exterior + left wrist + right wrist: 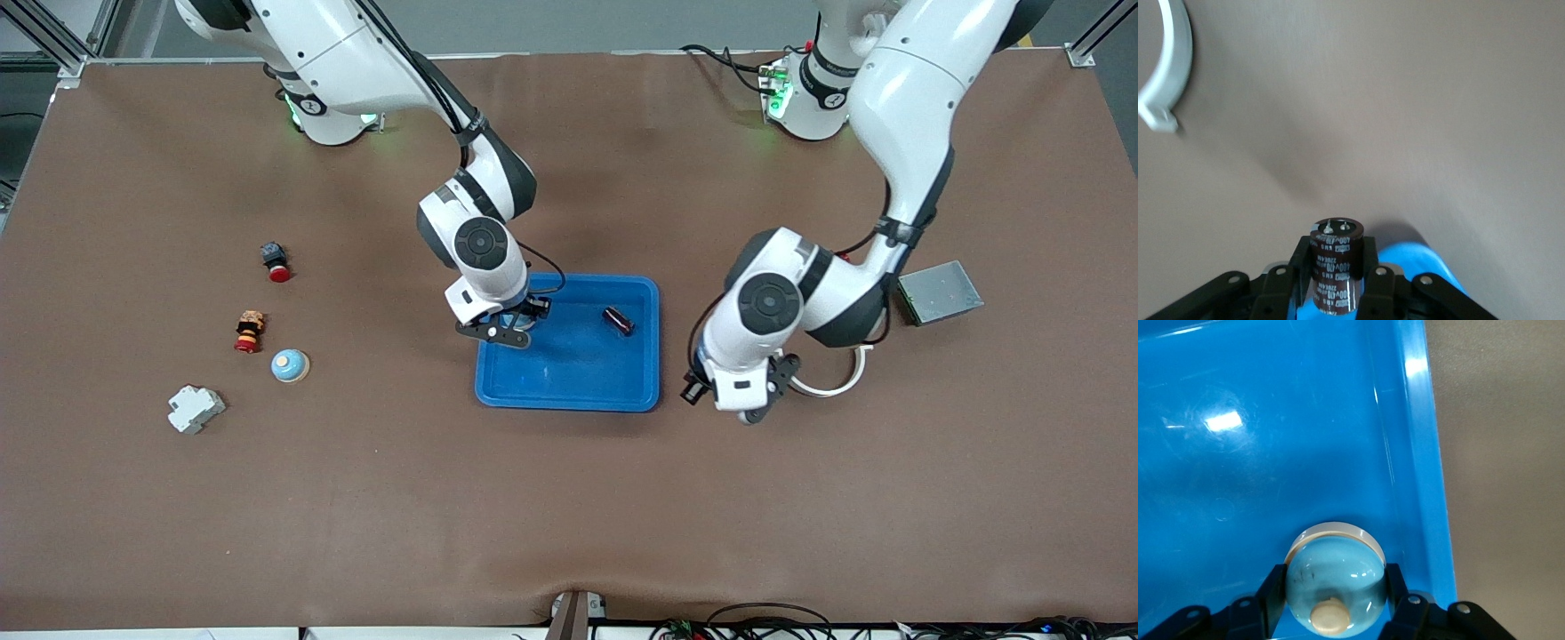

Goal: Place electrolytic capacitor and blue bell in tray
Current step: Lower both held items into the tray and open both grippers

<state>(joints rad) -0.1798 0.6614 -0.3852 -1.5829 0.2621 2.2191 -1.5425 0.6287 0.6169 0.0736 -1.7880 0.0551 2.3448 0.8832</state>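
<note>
Down at the right arm's end of the brown table point(373, 498) sits a loose cluster — a red-capped black push button point(276, 261) farthest from the front camera, then a stubby red, yellow and tan stacked piece point(250, 331), and just beside that a pale blue dome with a cream knob point(290, 365). Nearest the camera lies a white blocky switch unit point(195, 408). Toward the left arm's end — a grey metal box point(940, 292), well apart from the rest.

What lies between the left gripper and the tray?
Only bare table, in the front view; the left gripper, holding a capacitor, hangs over table beside the tray.
</note>
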